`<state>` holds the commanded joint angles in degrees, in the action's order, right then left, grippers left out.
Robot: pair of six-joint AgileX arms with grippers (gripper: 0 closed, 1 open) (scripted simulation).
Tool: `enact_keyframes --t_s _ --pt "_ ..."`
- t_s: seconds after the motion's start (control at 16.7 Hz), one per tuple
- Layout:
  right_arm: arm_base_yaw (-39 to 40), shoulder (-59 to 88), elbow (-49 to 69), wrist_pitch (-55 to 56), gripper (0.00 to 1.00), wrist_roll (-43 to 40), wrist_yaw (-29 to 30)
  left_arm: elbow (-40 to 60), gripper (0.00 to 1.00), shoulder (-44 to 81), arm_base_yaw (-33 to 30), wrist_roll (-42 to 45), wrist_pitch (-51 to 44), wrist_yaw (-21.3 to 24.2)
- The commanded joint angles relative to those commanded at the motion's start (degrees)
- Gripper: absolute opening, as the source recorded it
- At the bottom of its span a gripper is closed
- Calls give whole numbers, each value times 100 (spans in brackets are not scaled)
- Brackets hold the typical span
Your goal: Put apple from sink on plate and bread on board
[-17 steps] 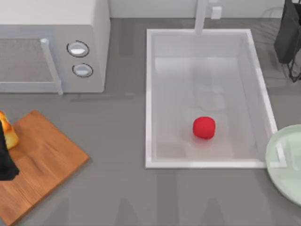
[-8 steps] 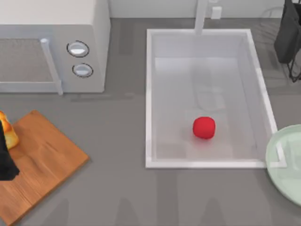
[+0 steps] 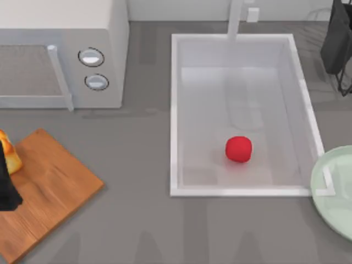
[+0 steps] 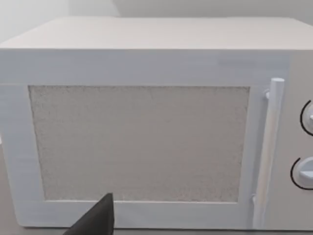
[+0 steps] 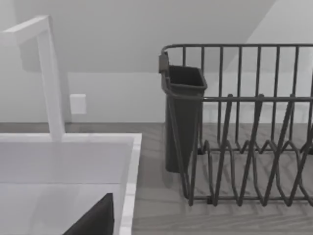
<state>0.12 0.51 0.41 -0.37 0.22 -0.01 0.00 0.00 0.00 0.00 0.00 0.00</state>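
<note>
A white microwave (image 3: pixel 63 52) with two knobs (image 3: pixel 91 56) stands at the grey surface's (image 3: pixel 137 143) far left; a dark wire dish rack (image 5: pixel 244 147) sits far right.

left arm (image 3: pixel 6 187) table's left edge, right arm (image 3: pixel 336 38) far right

Ahead of your left gripper: one microwave (image 4: pixel 146 127), pale grey-white, boxy, seen square-on from its front. Its flat top recedes toward a plain light wall (image 4: pixel 195 7) behind.

Door: one speckled grey window panel (image 4: pixel 139 142), wide and rectangular, framed by a lighter border.

Handle: one upright white bar (image 4: pixel 270 152), just beside the window's far edge, running most of the door's height.

Controls: two round knobs beyond the handle, upper knob (image 4: pixel 308 117) and lower knob (image 4: pixel 304 172), each dark-ringed and cut off by the frame.

Nearest you: one dark fingertip (image 4: pixel 98 220) of your own gripper, wedge-shaped, low before the door's lower border.
</note>
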Motion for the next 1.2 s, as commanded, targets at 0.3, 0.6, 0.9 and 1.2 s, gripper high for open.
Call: enact_keyframes --t_s 0.3,0.6,0.9,1.2 --pt "222 1025 893 -730 100 404 -17 0 100 0 0 0 0 0" --pt "643 3099 2767 -2054 100 1072 -39 0 100 0 0 0 0 0" --pt "1194 5853 5201 -3610 100 1753 -46 0 100 0 0 0 0 0" --pt "1777 8916 7730 -5097 100 2296 -32 0 100 0 0 0 0 0"
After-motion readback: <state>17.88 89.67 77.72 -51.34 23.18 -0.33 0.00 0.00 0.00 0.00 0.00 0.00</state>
